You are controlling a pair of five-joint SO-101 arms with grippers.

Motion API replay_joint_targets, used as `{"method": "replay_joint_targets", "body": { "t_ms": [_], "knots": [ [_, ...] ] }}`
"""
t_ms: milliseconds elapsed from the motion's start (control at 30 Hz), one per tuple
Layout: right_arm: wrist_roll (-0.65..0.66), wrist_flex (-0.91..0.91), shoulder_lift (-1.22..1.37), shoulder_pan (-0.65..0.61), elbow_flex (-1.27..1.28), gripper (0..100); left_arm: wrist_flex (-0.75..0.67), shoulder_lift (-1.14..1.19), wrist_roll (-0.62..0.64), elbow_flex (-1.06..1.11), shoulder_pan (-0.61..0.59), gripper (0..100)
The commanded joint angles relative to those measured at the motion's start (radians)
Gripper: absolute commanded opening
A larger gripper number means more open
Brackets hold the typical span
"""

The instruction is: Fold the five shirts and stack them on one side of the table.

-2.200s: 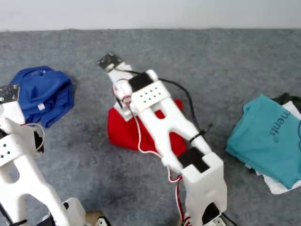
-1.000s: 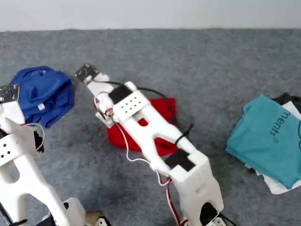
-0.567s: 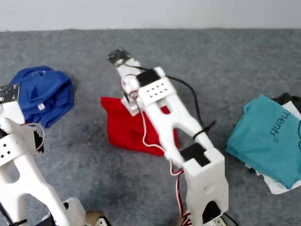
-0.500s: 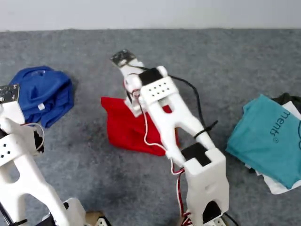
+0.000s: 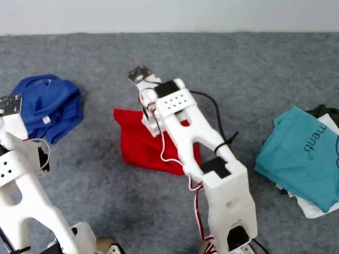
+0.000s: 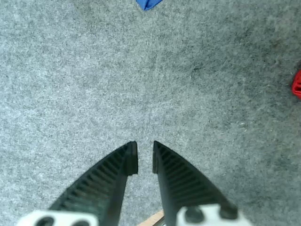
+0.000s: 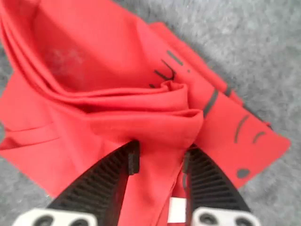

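- Right gripper (image 7: 160,162) is closing on a bunched fold of the red shirt (image 7: 117,70) — cloth is between both fingers, not yet pinched.
- In the high view the red shirt (image 5: 135,148) is seen crumpled near the middle of the table, partly covered by the right arm (image 5: 172,103), which is stretched over it from the near edge.
- Left gripper (image 6: 145,157) is held over bare grey table surface (image 6: 188,94). The jaws are nearly closed, with a narrow gap left between the tips, and nothing is held.
- Left arm (image 5: 18,174) is placed at the near-left corner, close to the blue shirt (image 5: 47,106).
- Blue shirt is bunched up at the left side, well apart from the red one.
- Teal shirt (image 5: 302,156) is laid at the right edge — stacked on a white shirt (image 5: 312,209) and a dark garment (image 5: 324,111), of which just the edges are seen.
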Motion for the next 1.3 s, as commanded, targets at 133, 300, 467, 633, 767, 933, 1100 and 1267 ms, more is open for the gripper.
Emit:
{"method": "replay_joint_targets", "body": {
  "t_ms": [133, 300, 467, 633, 767, 933, 1100, 1267],
  "knots": [
    [0.063, -0.016, -0.033, 0.030, -0.041, 2.8, -0.009, -0.015, -0.002, -0.002, 0.006, 7],
    [0.063, 0.004, -0.099, 0.024, -0.041, 1.1, -0.009, -0.015, -0.002, -0.002, 0.006, 7],
    [0.063, 0.087, -0.151, -0.024, -0.041, 1.1, -0.009, -0.015, -0.002, -0.002, 0.006, 7],
    [0.060, 0.105, -0.160, -0.160, -0.041, 1.1, -0.009, -0.015, -0.002, -0.002, 0.006, 7],
    [0.061, 0.104, -0.143, -0.268, -0.038, 1.1, -0.009, -0.015, -0.002, -0.002, 0.006, 7],
    [0.057, 0.099, -0.081, -0.337, -0.038, 1.5, -0.009, -0.015, -0.002, -0.002, 0.006, 7],
    [0.055, 0.168, -0.018, -0.358, -0.038, 7.1, -0.009, -0.015, -0.002, -0.002, 0.006, 7],
    [0.064, 0.255, -0.027, -0.363, -0.043, 18.5, -0.011, -0.015, -0.003, 0.015, 0.006, 7]
  ]
}}
